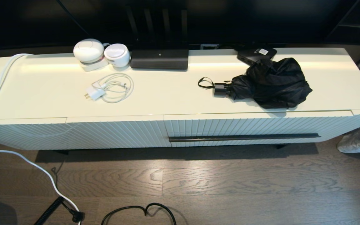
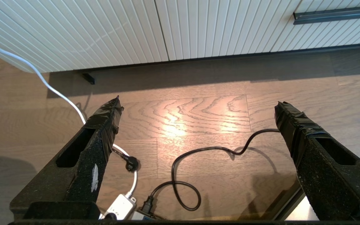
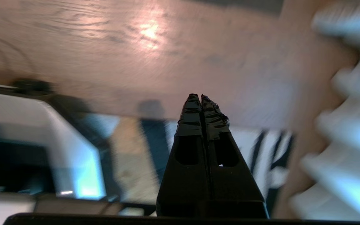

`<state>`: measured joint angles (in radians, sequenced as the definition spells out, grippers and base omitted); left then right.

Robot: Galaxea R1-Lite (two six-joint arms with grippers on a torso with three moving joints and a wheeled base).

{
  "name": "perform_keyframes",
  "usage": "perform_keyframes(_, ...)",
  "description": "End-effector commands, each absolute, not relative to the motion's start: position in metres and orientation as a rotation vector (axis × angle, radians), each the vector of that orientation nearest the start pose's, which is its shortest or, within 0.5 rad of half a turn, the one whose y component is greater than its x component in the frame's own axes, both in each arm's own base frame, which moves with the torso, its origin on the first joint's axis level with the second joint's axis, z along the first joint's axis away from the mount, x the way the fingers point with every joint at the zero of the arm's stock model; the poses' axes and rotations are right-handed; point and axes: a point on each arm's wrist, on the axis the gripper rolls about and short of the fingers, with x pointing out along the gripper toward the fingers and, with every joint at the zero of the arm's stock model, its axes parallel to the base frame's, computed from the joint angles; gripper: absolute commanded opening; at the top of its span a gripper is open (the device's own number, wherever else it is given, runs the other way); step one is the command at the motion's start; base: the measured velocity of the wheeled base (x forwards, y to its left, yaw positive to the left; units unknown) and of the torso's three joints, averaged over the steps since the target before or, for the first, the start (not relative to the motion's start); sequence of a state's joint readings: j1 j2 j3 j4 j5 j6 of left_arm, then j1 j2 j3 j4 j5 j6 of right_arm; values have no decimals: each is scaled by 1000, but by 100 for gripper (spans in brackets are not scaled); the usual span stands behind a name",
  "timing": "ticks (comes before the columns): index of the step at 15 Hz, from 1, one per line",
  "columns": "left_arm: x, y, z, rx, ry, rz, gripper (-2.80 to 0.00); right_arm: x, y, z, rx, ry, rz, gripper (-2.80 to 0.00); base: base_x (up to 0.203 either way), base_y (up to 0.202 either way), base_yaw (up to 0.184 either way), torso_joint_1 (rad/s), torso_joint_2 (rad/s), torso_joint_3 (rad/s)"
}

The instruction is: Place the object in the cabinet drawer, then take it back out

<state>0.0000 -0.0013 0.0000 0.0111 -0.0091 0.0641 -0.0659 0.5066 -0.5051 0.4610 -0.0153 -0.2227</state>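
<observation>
White charger cable (image 1: 112, 87) lies near two round white devices (image 1: 100, 53).

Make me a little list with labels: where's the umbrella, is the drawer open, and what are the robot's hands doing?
Umbrella: lying on the cabinet top, folded, fabric loose
Drawer: shut, right below the umbrella
Left gripper: jaws wide open, empty, low over the floor
Right gripper: jaws shut, empty, away from the cabinet
Also on top: white charger cable

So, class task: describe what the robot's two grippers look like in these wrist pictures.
Left gripper: two long, tapered black fingers with a rough, grainy surface, glossy black tape wrapped round the tips, a slot cut in each, and a small white mark on one. Right gripper: the same black slotted fingers with taped tips.
</observation>
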Motion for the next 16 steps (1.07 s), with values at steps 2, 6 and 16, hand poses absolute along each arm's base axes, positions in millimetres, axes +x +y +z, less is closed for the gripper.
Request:
perform_keyframes(2,-23,0,74,64,12,-10,0,-35,2,159,17,397,-98,-280,0,0,0,0,0,0)
perform_keyframes(6,-23,0,74,64,12,-10,0,-37,2,140,210,422,-140,-280,0,0,0,0,0,0)
perform_keyframes(16,-23,0,74,64,12,-10,0,-46,-1,82,190,269,-77,-280,0,0,0,0,0,0)
